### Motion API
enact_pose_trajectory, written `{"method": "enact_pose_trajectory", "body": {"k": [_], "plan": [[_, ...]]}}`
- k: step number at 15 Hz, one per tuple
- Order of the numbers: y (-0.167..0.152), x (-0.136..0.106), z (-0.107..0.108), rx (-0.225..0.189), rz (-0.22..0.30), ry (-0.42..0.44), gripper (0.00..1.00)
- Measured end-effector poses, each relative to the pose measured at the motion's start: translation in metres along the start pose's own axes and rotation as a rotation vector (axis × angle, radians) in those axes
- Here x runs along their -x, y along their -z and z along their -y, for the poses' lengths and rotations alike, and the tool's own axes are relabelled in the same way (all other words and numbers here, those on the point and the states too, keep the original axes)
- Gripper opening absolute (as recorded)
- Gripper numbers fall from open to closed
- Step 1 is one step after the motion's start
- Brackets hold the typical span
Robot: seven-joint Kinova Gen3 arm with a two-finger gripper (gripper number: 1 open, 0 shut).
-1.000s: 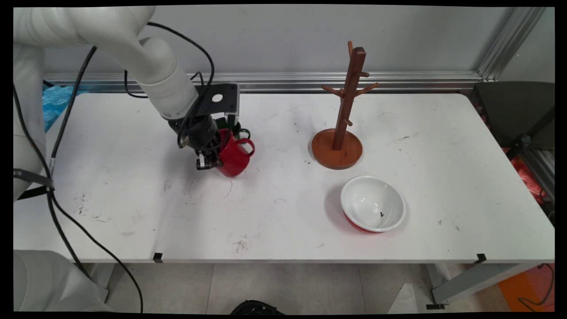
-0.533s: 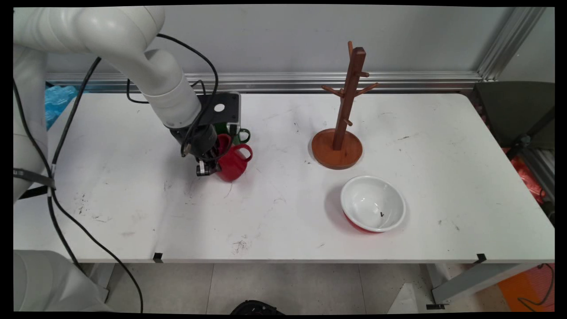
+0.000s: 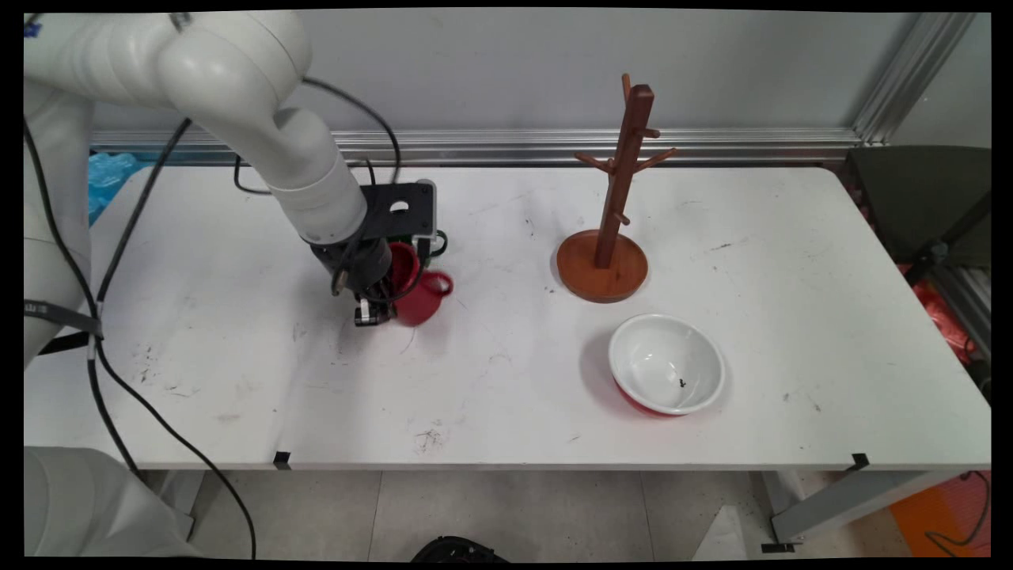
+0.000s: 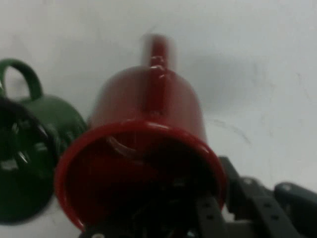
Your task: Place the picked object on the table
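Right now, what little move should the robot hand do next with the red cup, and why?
Probably open and let go: the gripper seems shut on the red mug's rim, the mug looks low at the table, and the green mug sits close beside it.

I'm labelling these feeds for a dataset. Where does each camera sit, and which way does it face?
Main view: fixed above the table's near side, looking down across it to the wall; shows the white arm and gripper.
Hand view: on the hand, looking along the gripper into the red mug; black linkage shows.
Shared: red mug and green mug.
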Motion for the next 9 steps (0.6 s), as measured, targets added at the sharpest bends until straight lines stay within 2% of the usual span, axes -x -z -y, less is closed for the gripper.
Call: {"method": "enact_pose_trajectory", "body": {"k": [1,9], "plan": [[-0.0007,-0.0015,-0.0006,-0.001,-0.002,0.001,1.00],[-0.0050,-0.0096,0.0007,-0.010,-0.014,-0.005,1.00]]}}
